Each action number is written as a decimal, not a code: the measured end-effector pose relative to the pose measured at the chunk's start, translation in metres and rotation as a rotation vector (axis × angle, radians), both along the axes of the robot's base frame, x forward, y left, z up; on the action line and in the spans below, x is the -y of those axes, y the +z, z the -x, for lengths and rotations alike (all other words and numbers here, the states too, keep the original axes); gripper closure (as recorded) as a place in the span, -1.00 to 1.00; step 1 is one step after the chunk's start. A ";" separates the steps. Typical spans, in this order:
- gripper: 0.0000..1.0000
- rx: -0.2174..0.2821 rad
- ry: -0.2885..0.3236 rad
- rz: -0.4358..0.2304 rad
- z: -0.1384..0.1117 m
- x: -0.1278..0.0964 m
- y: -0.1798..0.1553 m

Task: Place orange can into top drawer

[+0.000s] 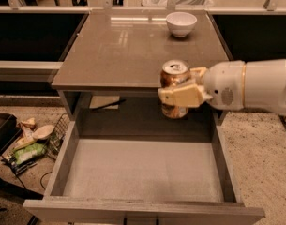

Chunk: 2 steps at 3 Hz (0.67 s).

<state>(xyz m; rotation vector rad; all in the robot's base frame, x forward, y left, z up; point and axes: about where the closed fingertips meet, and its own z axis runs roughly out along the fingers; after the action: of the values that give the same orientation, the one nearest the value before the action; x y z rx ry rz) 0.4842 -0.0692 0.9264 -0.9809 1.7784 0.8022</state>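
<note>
The orange can [174,75], orange and cream with a silver top and pull tab, is held upright in my gripper [182,93]. The cream fingers [180,95] wrap the can's middle. The white arm reaches in from the right. The can hangs in the air past the tabletop's front edge, above the back part of the top drawer [140,170]. The drawer is pulled fully open below, grey with a pale flat bottom and nothing in it.
A white bowl [181,23] stands at the back right of the brown tabletop [119,50]. Clutter and a wire basket [37,142] lie on the floor to the left of the drawer. A paper sheet [104,102] lies under the tabletop.
</note>
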 end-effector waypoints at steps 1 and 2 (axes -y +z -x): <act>1.00 -0.005 -0.026 -0.022 0.019 0.006 -0.053; 1.00 0.009 -0.016 -0.049 0.004 0.013 -0.096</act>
<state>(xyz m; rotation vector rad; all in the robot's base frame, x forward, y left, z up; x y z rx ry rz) 0.4801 -0.0823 0.8303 -0.9358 1.7485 0.8261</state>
